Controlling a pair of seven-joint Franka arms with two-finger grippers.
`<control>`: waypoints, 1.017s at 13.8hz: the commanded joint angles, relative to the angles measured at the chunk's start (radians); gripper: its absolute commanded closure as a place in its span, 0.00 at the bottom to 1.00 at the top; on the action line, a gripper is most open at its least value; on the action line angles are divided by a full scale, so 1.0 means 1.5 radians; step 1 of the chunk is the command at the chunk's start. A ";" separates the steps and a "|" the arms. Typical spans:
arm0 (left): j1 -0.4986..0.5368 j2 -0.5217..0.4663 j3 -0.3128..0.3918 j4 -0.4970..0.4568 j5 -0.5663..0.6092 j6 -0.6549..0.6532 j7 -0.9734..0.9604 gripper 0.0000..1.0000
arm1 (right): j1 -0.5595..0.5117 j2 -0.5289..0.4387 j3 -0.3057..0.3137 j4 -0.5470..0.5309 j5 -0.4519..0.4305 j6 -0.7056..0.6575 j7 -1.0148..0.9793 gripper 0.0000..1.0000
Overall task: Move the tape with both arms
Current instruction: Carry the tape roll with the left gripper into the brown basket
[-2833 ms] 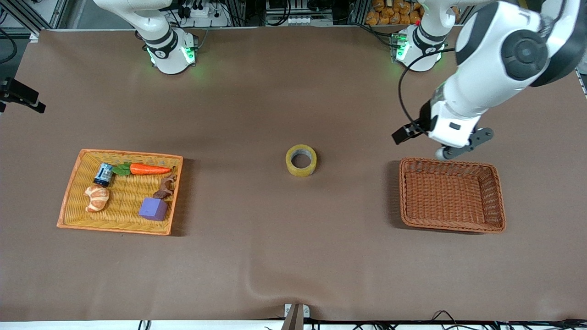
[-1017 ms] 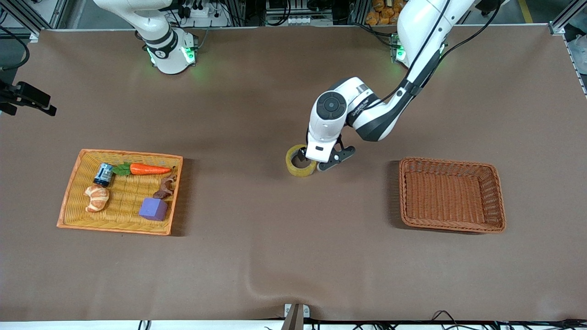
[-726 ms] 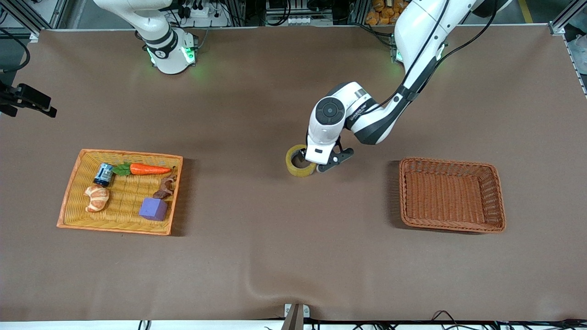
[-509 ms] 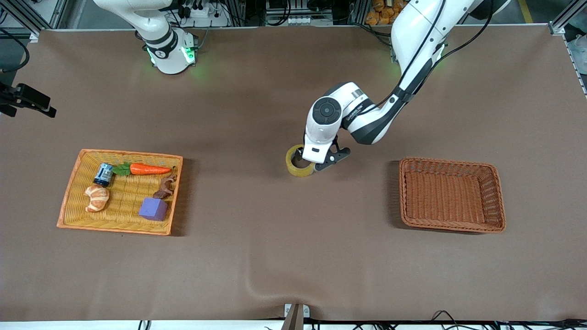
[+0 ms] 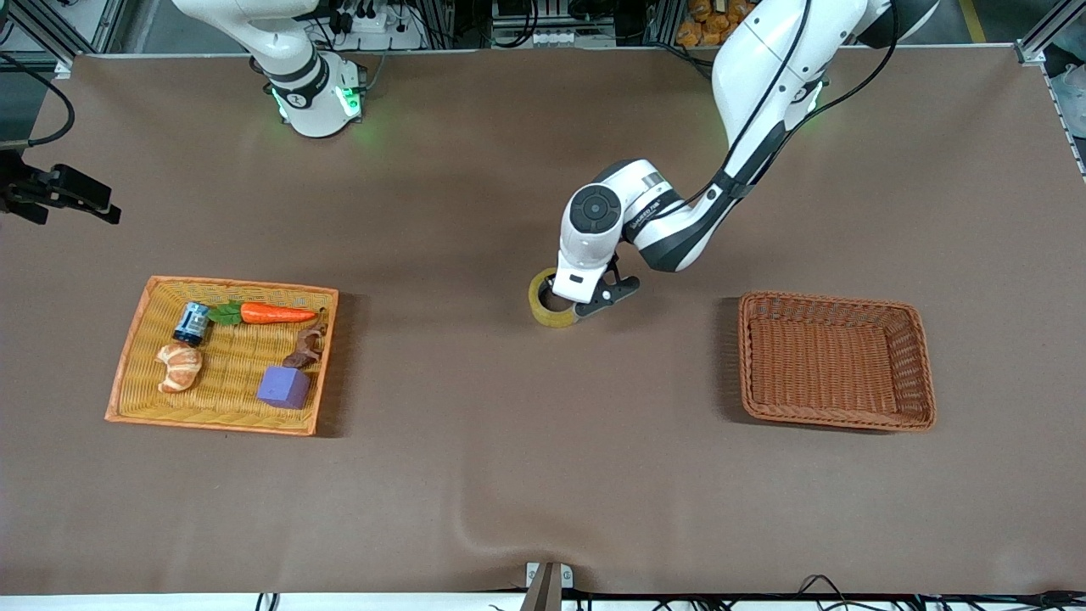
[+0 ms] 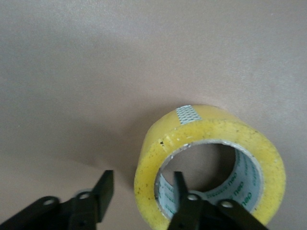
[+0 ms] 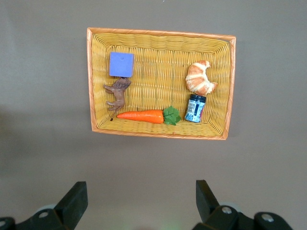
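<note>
Front view: the tape (image 5: 547, 307) is seen lying flat on the brown surface (image 5: 526, 475), hole up, about midway between the yellow basket (image 5: 129, 356) at the right arm's end and the empty brown basket (image 5: 925, 373) at the left arm's end. The left gripper (image 5: 579, 303) is brought down right at the tape's rim, on the side toward the brown basket. The left arm is plainly the nearer one; the right gripper (image 5: 64, 193) is held high over the surface's edge past the yellow basket, waiting.

Left wrist view: the relation that matters is shown here. The tape (image 6: 211, 163) is caught with one finger (image 6: 184, 199) set inside the hole and the other (image 6: 103, 189) outside the yellow wall, so the wall is straddled. The left gripper (image 6: 144, 191) is spread, a gap showing on the outer side, nothing clenched yet. A squeeze across the wall is judged to be what is called for next.

Right wrist view: the right gripper (image 7: 139, 201) is seen spread wide and empty, looking straight down on the yellow basket (image 7: 96, 76) with its carrot (image 7: 141, 115), croissant (image 7: 200, 78), purple block (image 7: 121, 64), small can (image 7: 194, 108) and brown figure (image 7: 116, 94). No tape is shown here.
</note>
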 commanded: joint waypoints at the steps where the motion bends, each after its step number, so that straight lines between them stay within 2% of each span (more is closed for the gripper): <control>1: -0.006 0.011 0.003 0.016 0.025 0.007 -0.017 1.00 | -0.001 0.008 -0.001 0.020 0.000 -0.010 -0.004 0.00; 4: 0.007 0.002 0.013 0.015 0.034 0.008 -0.014 1.00 | -0.007 0.009 -0.001 0.027 0.001 -0.009 -0.002 0.00; 7: 0.053 -0.075 0.022 0.014 0.043 0.001 -0.006 1.00 | -0.009 0.008 -0.003 0.036 0.005 -0.009 -0.001 0.00; 9: 0.098 -0.124 0.023 0.013 0.043 -0.019 0.017 1.00 | -0.012 0.008 -0.004 0.039 0.029 -0.009 -0.003 0.00; 14: 0.272 -0.226 -0.003 -0.012 0.002 -0.125 0.271 1.00 | -0.011 0.008 -0.004 0.039 0.033 -0.009 -0.008 0.00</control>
